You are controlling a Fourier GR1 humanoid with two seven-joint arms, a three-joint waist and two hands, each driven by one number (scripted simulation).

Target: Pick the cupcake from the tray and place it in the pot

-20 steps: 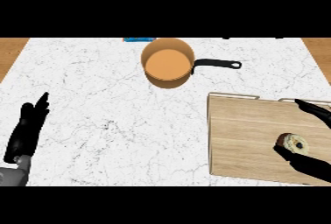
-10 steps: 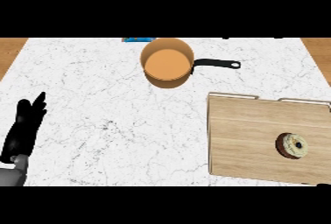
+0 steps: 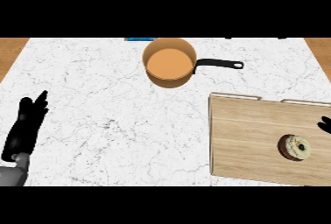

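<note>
Looking steeply down, you see a white marbled counter [image 3: 129, 122] filling most of the frame; strips of wood-coloured surface show at the upper left and upper right corners. At the top centre sits an orange pot [image 3: 169, 62], its black handle [image 3: 220, 64] pointing right; a small blue object [image 3: 139, 39] peeks in just left of the pot at the top edge. In the lower right lies a pale wooden tray [image 3: 252, 131], its far edge notched; the cupcake [image 3: 295, 147] rests on it toward the right, lying tilted so its pale top faces you, well apart from the pot. Your left hand [image 3: 26, 127] shows at the lower left edge, black, released, fingers straight and pointing up the frame, resting on or just above the counter; a grey forearm [image 3: 12, 175] trails below it. Of your right hand [image 3: 324, 125] only a dark tip shows at the right edge, just above the cupcake and apart from it; you cannot tell whether it is released or clenched.
</note>
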